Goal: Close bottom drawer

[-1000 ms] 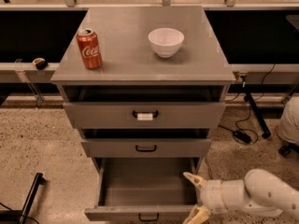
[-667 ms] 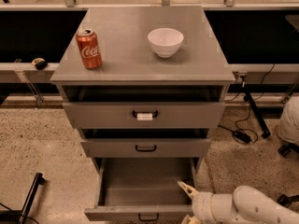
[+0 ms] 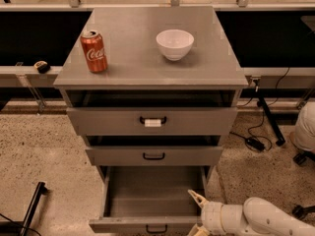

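Remote-operation view, cabinet from the front and above. The claw (image 3: 196, 214) sits at the right end of the bottom drawer's front panel, fingers spread apart and holding nothing. One fingertip (image 3: 196, 197) points up over the tray's right front corner, and the other lies lower, at the picture's bottom edge. I judge that the two straddle the front panel, though the lower finger is cut off too much for me to be sure of contact.

The bottom drawer (image 3: 123, 225) is pulled well out, its tray bare and its small black loop handle (image 3: 156, 228) untouched, just left of the claw.

Over the last second I have brought the claw down and a little leftward, from beside the drawer's right wall to this front corner. The drawer itself has not shifted. I read this as the approach ending and the push not yet begun, so the whole closing travel remains.

Directly above the bottom drawer, the middle drawer (image 3: 197, 156) and the tagged top drawer (image 3: 197, 121) stand slightly proud. Higher still, the worktop (image 3: 133, 68) carries a red can (image 3: 94, 51) and a white bowl (image 3: 174, 44).
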Controlling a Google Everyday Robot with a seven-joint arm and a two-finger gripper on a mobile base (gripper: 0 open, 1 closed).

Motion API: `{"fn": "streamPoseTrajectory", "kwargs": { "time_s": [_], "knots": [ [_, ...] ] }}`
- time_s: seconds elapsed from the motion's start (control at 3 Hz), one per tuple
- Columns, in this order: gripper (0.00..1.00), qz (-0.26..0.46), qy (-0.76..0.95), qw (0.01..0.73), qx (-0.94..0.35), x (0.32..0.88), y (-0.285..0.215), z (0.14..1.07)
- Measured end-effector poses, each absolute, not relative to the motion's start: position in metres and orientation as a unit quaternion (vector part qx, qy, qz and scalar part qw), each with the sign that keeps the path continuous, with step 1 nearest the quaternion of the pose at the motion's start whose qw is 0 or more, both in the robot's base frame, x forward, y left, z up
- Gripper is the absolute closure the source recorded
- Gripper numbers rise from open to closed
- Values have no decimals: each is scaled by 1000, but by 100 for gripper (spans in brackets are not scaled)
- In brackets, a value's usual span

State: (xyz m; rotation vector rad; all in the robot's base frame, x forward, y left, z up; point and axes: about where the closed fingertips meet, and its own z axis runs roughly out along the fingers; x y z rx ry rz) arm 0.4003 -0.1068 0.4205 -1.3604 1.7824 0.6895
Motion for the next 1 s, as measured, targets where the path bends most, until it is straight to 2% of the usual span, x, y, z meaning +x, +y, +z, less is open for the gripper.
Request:
{"fn": "streamPoseTrajectory", "kwargs": {
  "time_s": [0.33,0.67,1.0],
  "knots": [
    [0,262,713,381,-528,415,-115,384],
    [0,231,729,357,-536,424,-120,310],
    [0,173,740,329,-560,438,-130,243]
  ]
}}
